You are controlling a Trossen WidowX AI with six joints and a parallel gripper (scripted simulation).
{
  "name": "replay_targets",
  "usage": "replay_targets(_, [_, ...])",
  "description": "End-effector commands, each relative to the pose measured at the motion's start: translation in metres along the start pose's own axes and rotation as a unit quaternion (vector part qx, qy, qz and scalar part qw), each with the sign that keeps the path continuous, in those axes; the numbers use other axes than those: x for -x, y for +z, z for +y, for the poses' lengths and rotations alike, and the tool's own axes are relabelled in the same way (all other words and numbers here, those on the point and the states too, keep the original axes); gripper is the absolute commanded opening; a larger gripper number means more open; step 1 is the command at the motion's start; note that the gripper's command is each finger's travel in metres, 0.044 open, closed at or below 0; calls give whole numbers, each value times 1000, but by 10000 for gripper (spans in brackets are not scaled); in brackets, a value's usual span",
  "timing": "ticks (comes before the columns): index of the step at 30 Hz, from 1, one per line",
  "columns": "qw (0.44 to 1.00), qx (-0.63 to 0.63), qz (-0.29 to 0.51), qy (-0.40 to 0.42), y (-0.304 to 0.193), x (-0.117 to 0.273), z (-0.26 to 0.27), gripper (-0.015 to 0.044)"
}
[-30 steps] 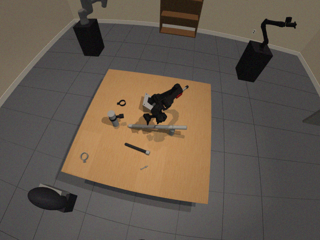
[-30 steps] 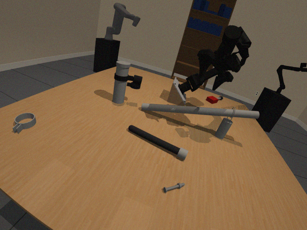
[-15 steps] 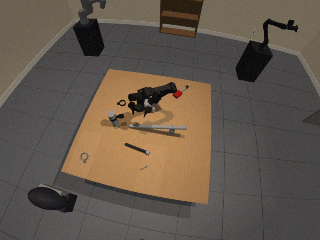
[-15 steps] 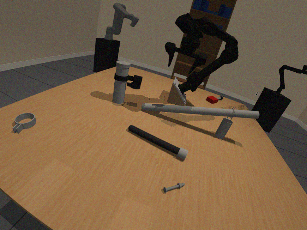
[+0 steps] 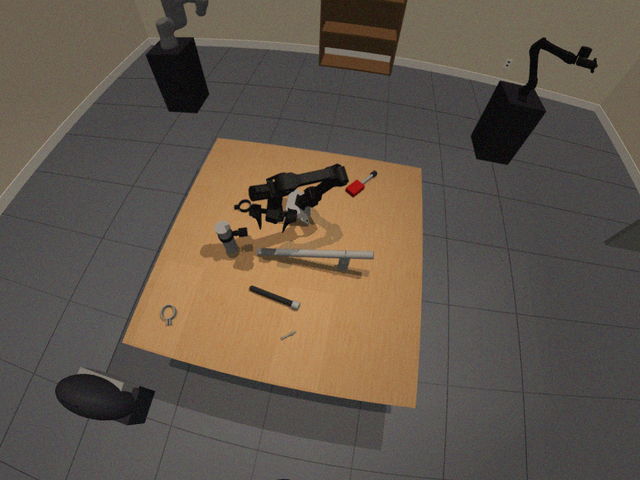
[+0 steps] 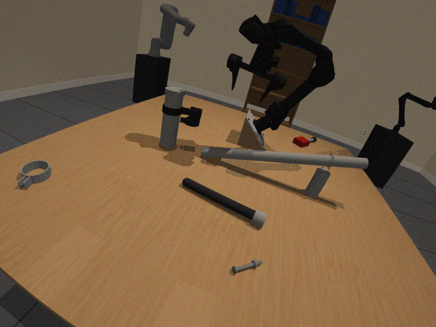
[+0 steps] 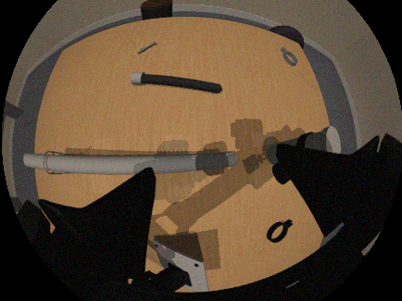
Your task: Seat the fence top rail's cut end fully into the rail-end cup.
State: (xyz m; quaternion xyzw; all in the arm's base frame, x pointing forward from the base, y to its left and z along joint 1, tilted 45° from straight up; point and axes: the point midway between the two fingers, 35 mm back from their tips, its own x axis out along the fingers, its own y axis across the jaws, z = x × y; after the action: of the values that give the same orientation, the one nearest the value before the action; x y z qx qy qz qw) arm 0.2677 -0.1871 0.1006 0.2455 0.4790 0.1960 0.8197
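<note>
The light grey rail (image 5: 315, 253) (image 6: 276, 156) (image 7: 106, 164) runs through the wire loop (image 6: 331, 155) on the short grey post (image 6: 317, 183) at the right. Its other end sits low near the table, apart from the big post (image 5: 230, 247) (image 6: 169, 130). The black band (image 6: 171, 109) (image 5: 226, 238) is high on that post, under the post cap (image 6: 174, 91) (image 7: 333, 138). The black rail-end cup (image 5: 243, 232) (image 6: 193, 116) hangs from it toward the arm. My gripper (image 5: 272, 230) (image 6: 247, 95) (image 7: 218, 163) is open and empty, above and behind the rail's low end, touching nothing.
A black tube (image 5: 273, 297) (image 6: 218, 198) (image 7: 181, 81), a bolt (image 6: 247, 266) and a grey ring clamp (image 6: 42, 176) lie in front. A black ring (image 7: 271, 237) lies behind the big post. A red block (image 5: 354, 188) (image 6: 301, 141) lies at the back right.
</note>
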Motion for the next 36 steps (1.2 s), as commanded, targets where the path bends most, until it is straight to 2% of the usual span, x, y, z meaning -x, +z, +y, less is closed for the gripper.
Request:
replay_targets(1, [983,183,24,19,-9,-2,-36,440])
replay_targets(10, [871,485,32,72,-31,-7,-93,440])
replay_targets(20, [762,639,16,106,-49,-12,-120,440])
replay_targets(29, [637,759,-13,132,-68,-18,-143,440])
replay_targets(36, [632,763,-14,133,-69,-18,-144,440])
